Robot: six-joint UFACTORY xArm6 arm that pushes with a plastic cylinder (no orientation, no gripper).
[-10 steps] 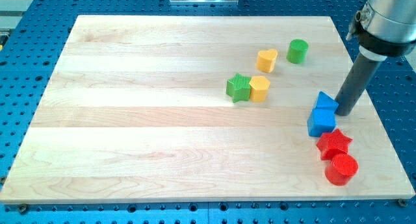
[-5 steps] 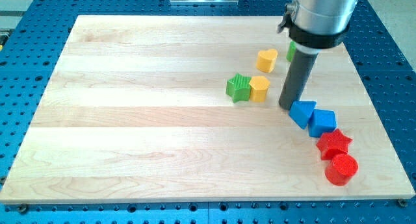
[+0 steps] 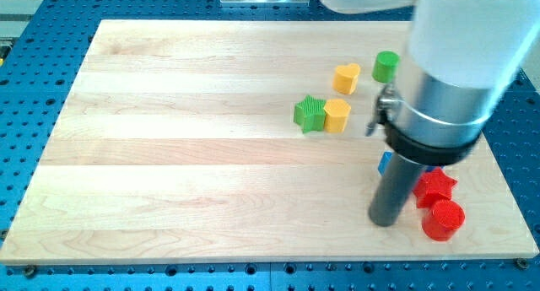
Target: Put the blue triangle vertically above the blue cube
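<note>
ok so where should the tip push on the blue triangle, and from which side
Hard to say: the rod hides the blue blocks, and only a blue sliver shows at its left edge and a bit of the cube at its right. My tip sits below that sliver in the view, left of the red cylinder. There is no gripper, so probably press a flat face from the view's bottom, not a corner, which would spin it.

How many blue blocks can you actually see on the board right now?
2, and only partly: a sliver of a blue block shows at the left edge of my rod, above my tip, and a bit of the other at its right. My arm covers that area, so the rest of them is hidden behind it.
</note>
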